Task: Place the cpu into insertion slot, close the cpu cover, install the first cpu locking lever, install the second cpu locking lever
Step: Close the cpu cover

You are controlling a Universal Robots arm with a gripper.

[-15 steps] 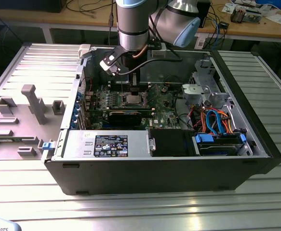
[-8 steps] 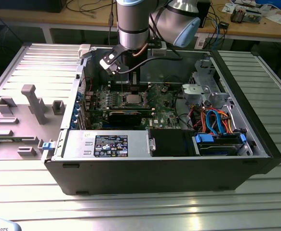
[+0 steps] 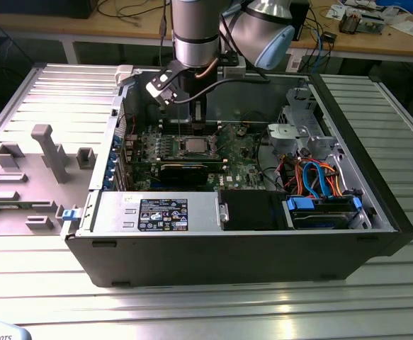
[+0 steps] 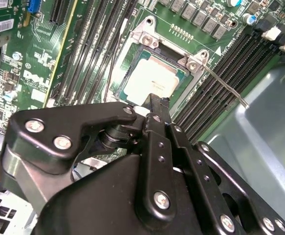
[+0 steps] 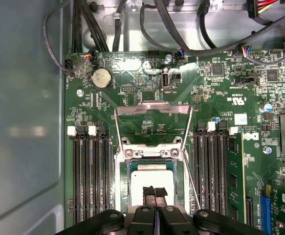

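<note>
CPU [image 5: 154,175], silver top up, sits in the slot [image 5: 128,183] on the green motherboard [image 5: 220,98]. The board lies inside an open computer case [image 3: 227,255] on a slatted metal table [image 3: 206,312]. The cover [image 5: 152,108] stands swung open off the slot, the board showing through its window. A thin wire lever [image 4: 225,87] juts out unlatched beside it. White print runs across the board, and a small white sticker [image 5: 240,119] lies near the memory slots in the first wrist view. In the exterior view, a black label [image 3: 163,212] with white print fronts the grey power supply [image 3: 202,202] along the case's near wall, toward the exterior view's left. The gripper [image 5: 155,192] hangs over the CPU, its two black fingers pressed together with nothing between them. Whether the tips touch the chip's top cannot be told.
</note>
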